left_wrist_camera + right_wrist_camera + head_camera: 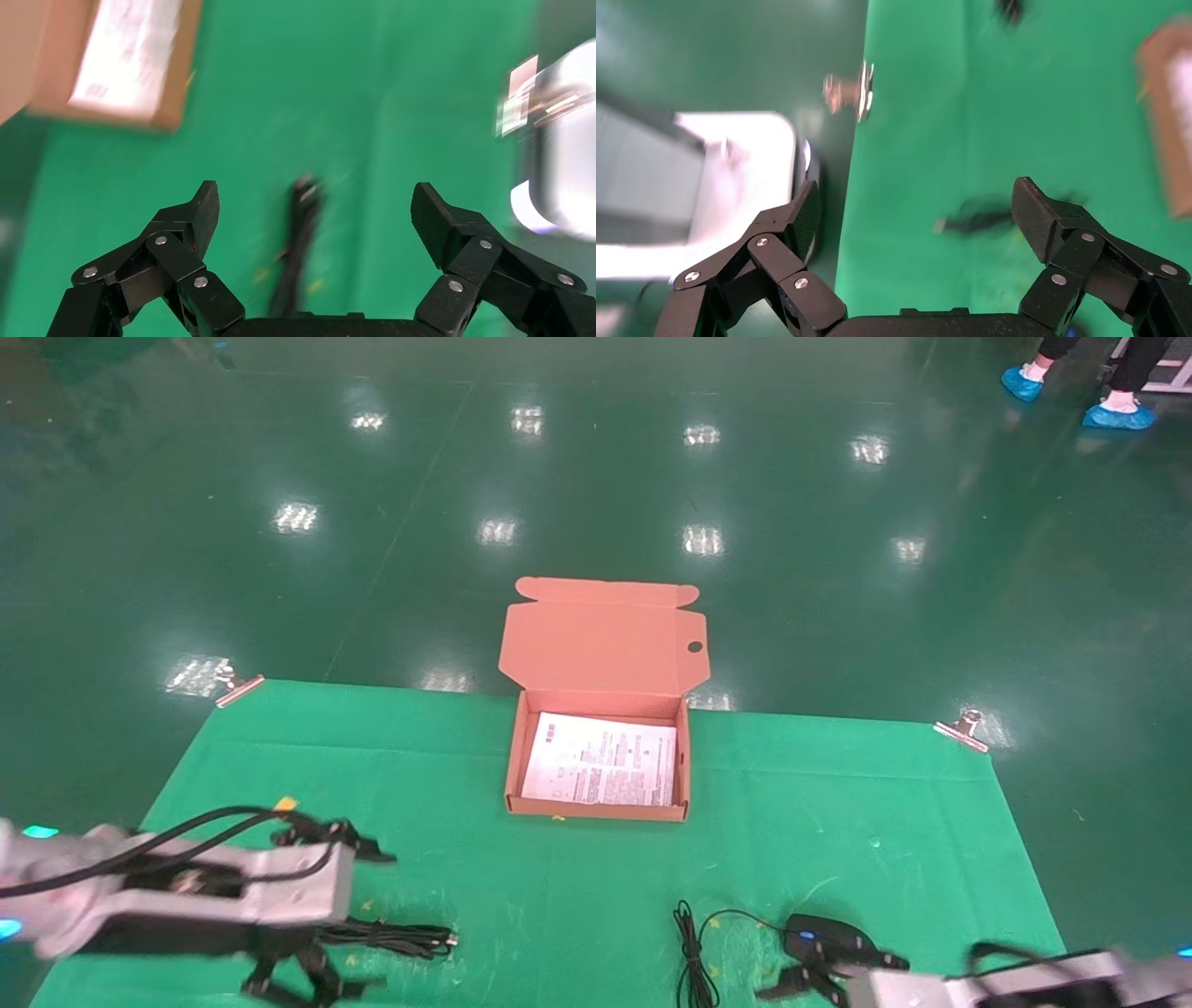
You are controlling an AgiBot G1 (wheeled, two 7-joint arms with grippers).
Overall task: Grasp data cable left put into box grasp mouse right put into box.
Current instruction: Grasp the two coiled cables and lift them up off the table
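1. One box (597,761), one data cable (396,937) and one mouse (829,941) share the green mat (838,822), with two grippers above it.
2. The box stands open at the mat's far edge, mid-width, its lid tilted back and a white sheet (601,759) inside; bare mat lies between it and the near edge.
3. The data cable lies near the near-left corner, well below the left gripper (313,217), whose fingers are spread wide over it.
4. The mouse lies near the near-right edge, well below the right gripper (916,214), whose fingers are likewise spread.
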